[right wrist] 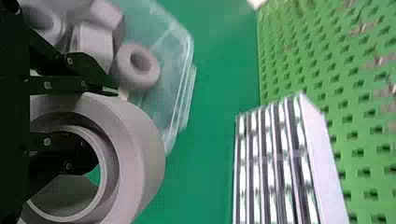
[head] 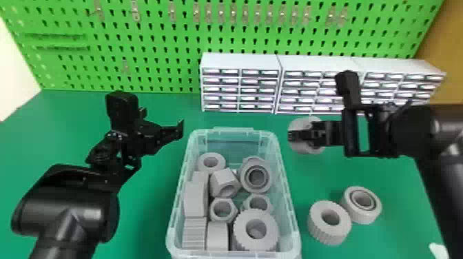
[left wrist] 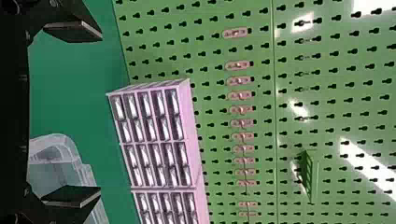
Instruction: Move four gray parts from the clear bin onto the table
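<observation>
My right gripper (head: 292, 135) is beyond the clear bin's far right side, shut on a gray ring part (head: 317, 148). In the right wrist view the right gripper (right wrist: 100, 122) has one finger outside the wall of the gray ring (right wrist: 145, 154) and the other within its hole. Several gray parts (head: 255, 229) lie in the clear bin (head: 295, 227). On the table right of it, a ribbed gray ring (head: 318, 229) and a smoother one (head: 361, 215) sit close together. My left gripper (head: 162, 121) stands open left of the bin's far end; the left wrist view shows the left gripper (left wrist: 88, 114) with nothing between its fingers.
White drawer cabinets (head: 241, 62) line the back of the green table (head: 155, 220), in front of a green pegboard (head: 151, 44). A small white object (head: 439, 249) lies near the bottom right edge. The right arm extends over the table's right side.
</observation>
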Controlling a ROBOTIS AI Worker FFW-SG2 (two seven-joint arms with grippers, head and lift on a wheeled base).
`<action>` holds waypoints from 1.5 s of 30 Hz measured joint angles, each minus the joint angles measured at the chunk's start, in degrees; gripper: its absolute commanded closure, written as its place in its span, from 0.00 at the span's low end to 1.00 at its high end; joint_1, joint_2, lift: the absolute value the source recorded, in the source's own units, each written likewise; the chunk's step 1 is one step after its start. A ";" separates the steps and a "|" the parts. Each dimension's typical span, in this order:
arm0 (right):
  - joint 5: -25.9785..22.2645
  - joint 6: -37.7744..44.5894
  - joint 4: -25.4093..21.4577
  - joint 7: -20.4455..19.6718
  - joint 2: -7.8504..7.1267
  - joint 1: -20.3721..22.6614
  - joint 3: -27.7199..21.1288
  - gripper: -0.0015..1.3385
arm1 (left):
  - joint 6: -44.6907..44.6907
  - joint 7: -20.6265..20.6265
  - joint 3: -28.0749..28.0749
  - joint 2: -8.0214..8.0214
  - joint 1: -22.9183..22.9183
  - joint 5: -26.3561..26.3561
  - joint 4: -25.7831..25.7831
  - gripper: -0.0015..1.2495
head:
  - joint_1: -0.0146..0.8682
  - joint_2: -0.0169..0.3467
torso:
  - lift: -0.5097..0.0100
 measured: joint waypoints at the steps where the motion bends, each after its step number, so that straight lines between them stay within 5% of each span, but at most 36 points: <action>1: 1.17 0.29 -0.05 0.00 -0.11 0.00 -0.15 0.90 | 0.00 0.00 -0.05 0.00 -0.02 0.01 0.00 0.10 | 0.79 0.12 | 0.89; 16: 11.93 1.01 5.51 0.00 0.24 -1.61 3.38 0.90 | 0.14 0.00 -0.98 0.32 -0.26 0.20 0.17 0.10 | 0.79 0.12 | 0.89; 29: 17.54 -3.88 16.76 0.23 1.19 -3.22 7.41 0.90 | 0.34 -0.32 -0.98 0.35 0.20 0.28 0.19 0.10 | 0.79 0.12 | 0.89; 38: 17.55 -6.99 24.58 6.66 1.14 -2.92 8.62 0.89 | 0.60 -0.45 -0.76 0.35 0.47 0.29 0.18 0.10 | 0.79 0.12 | 0.89; 45: 20.00 -7.51 26.01 8.26 1.30 -3.10 9.68 0.89 | 0.74 -0.45 -0.84 0.35 0.41 0.29 0.18 0.10 | 0.79 0.12 | 0.89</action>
